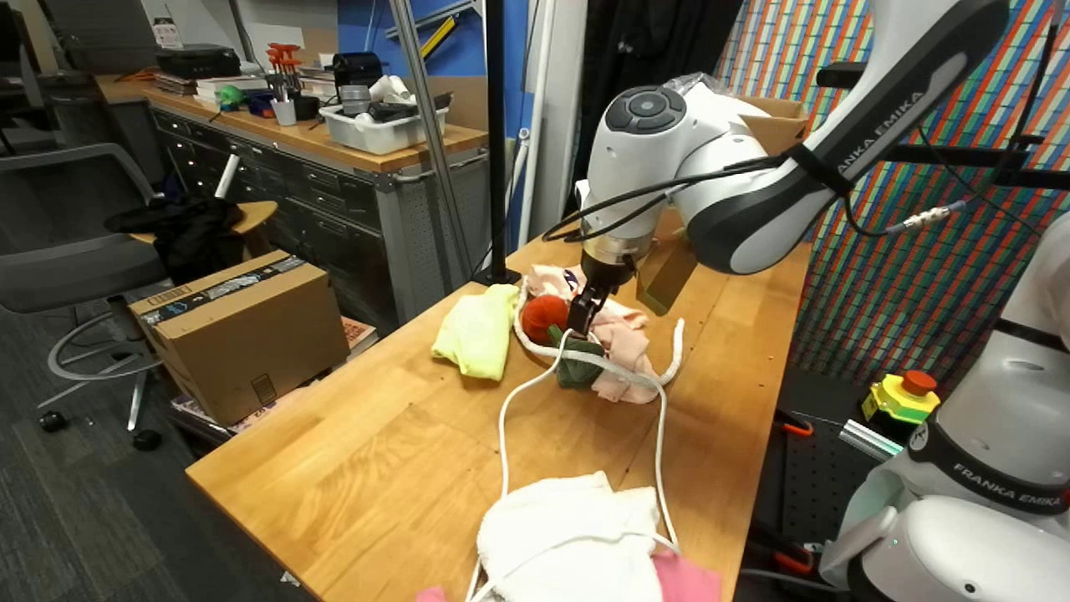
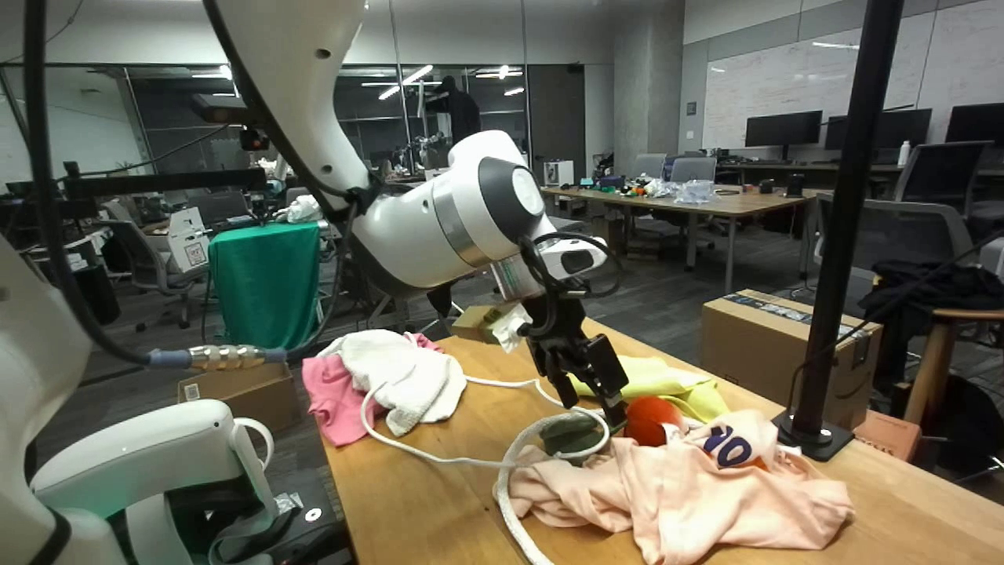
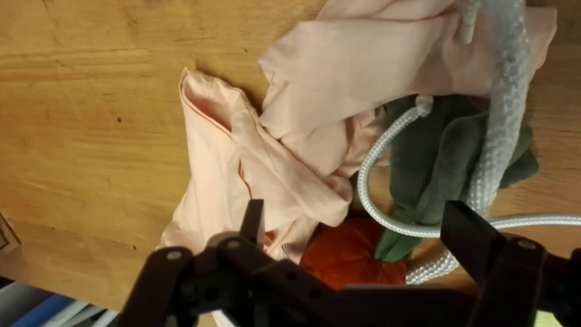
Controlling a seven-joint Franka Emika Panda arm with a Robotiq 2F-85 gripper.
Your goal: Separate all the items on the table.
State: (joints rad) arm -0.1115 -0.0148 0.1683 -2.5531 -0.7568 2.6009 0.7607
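Across the wrist view, left to right: a crumpled pinkish-beige cloth (image 3: 313, 113) spreads over the light-wood tabletop (image 3: 91, 136); low in the middle sits a small round red ball (image 3: 349, 259) of soft fabric, cloth folds just beside it; then a dark-green fabric object (image 3: 413, 150), one tip overlapping the ball's edge in this view; then a long white braided rope (image 3: 501, 136), its thick strand lying over the green object. Rightmost peeks the corner of a bright yellow cloth (image 1: 476, 330), near the ball in an exterior view. A crumpled white-grey cloth (image 1: 568, 514) lies well apart from the ball there.

Separating these probably turns on the rope. The thick strand runs roughly crosswise to the line between the black fingers (image 3: 474, 243), passing beneath the one at right in the wrist view, while a thinner loop bows into the gap. Pinching that strand would likely call for a small shift rightward, as this view has it.

The fingers stand wide apart, released, grasping nothing; whether a tip brushes the rope I cannot tell.
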